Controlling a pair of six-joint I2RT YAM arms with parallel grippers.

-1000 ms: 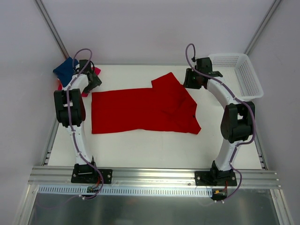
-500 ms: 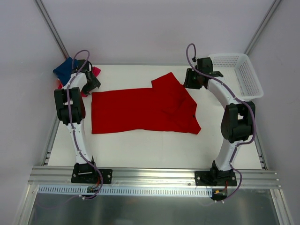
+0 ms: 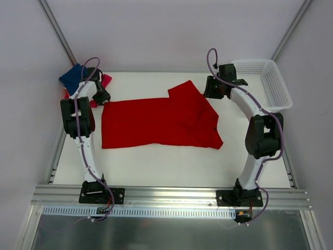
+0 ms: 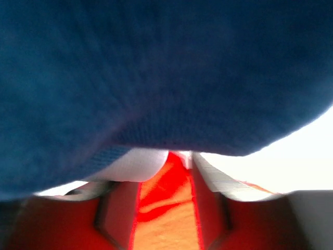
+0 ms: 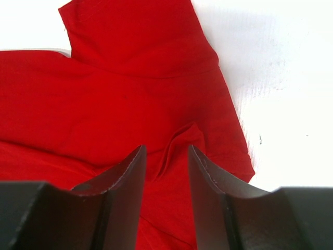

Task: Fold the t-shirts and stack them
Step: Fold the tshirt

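Note:
A large red t-shirt (image 3: 156,122) lies flat across the middle of the table, one sleeve pointing to the back. A stack of folded t-shirts sits at the back left, with navy (image 3: 72,78) on top and magenta (image 3: 107,79) showing at its side. My left gripper (image 3: 102,97) is at the back left corner of the red t-shirt, beside that stack. In the left wrist view navy cloth (image 4: 156,67) fills the top, white cloth (image 4: 135,165) lies under it, and orange cloth (image 4: 164,208) fills the gap between my part-closed left gripper (image 4: 180,156). My right gripper (image 5: 165,151) hangs open over the red t-shirt (image 5: 130,94) near its sleeve.
A white mesh basket (image 3: 276,91) stands at the back right corner, beside the right arm. The table's left edge and the enclosure wall run close behind the stack. Bare white tabletop (image 3: 171,166) stretches between the red t-shirt and the arm bases.
My left gripper's jaws have narrowed at the red t-shirt's back left corner, and the wrist has shifted slightly. The right arm and the red t-shirt have not moved.

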